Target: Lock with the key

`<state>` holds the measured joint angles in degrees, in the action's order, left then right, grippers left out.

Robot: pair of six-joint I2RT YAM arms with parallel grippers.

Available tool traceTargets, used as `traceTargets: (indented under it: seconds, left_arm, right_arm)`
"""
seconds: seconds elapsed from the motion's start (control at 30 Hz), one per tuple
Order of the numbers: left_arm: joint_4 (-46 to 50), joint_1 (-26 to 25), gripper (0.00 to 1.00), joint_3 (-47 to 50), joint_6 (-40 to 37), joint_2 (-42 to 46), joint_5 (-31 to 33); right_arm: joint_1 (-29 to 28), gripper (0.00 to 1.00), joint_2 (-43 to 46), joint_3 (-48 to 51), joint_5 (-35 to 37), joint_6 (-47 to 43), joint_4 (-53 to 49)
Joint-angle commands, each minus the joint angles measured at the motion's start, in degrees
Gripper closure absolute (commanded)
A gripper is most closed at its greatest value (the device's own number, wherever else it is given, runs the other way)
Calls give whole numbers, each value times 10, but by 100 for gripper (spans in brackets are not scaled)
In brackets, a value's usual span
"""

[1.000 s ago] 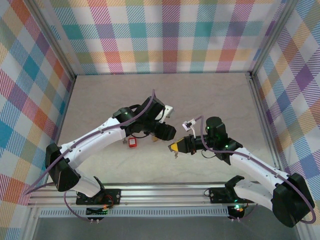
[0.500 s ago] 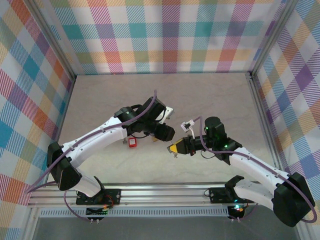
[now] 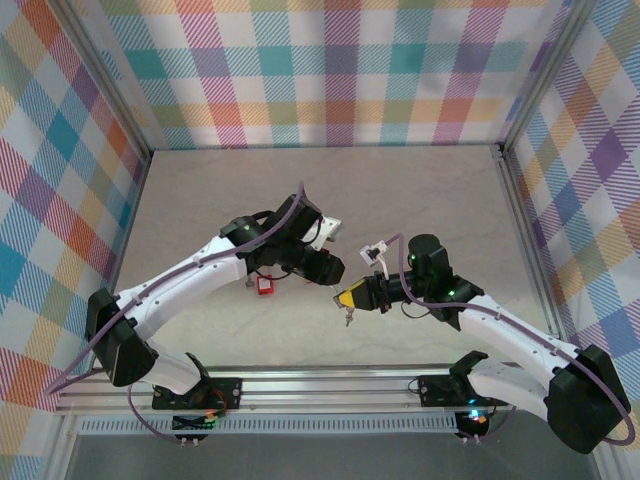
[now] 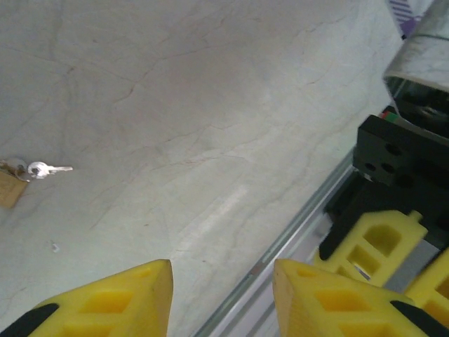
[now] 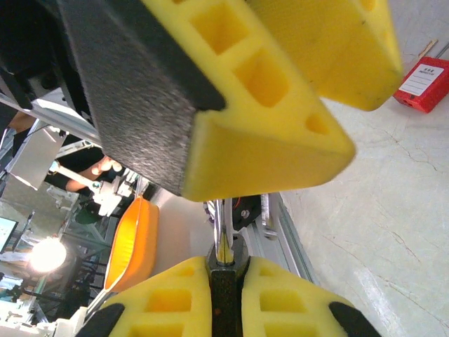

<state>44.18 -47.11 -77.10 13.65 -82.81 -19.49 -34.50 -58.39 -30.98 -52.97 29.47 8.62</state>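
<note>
One red padlock (image 3: 264, 285) lies free; right end effector (image 3: 345, 298) clamps one key (image 5: 223, 242), left end effector (image 4: 221, 281) stands part-open, empty.

No text is legible; the white label (image 5: 428, 72) on the small red plastic padlock (image 5: 419, 98) is too blurred.

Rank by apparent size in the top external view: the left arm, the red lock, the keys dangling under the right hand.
1. Left arm, by far the largest.
2. Red lock, a small block on the table.
3. Keys, thinner and slightly smaller than the lock, though the margin is slim.
</note>
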Motion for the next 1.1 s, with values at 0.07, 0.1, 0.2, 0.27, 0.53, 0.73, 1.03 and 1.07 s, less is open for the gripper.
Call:
traceTargets:
  seconds: [0.07, 0.1, 0.2, 0.27, 0.53, 0.73, 1.03, 1.07]
  left_arm:
    - [-25, 10, 59, 26, 30, 25, -100]
    - [-30, 11, 59, 28, 35, 26, -107]
    - [-41, 13, 59, 33, 39, 32, -124]
    - [-44, 14, 58, 37, 41, 35, -129]
    - [-79, 32, 57, 79, 58, 64, -170]
    - [-127, 44, 57, 113, 86, 86, -207]
    - [-142, 55, 57, 126, 91, 97, -216]
    - [-141, 56, 57, 127, 90, 97, -216]
  right_arm:
    - [-1, 100, 9, -13, -2, -14, 12]
    - [-1, 100, 8, -13, -3, -13, 12]
    - [-1, 100, 9, -13, -4, -13, 13]
    - [-1, 100, 12, -13, -5, -12, 14]
    - [0, 100, 12, -11, -6, -12, 17]
    - [0, 100, 10, -12, -6, -10, 18]
    - [-1, 100, 9, -12, -14, -4, 25]
    - [0, 100, 10, -13, -14, -4, 25]
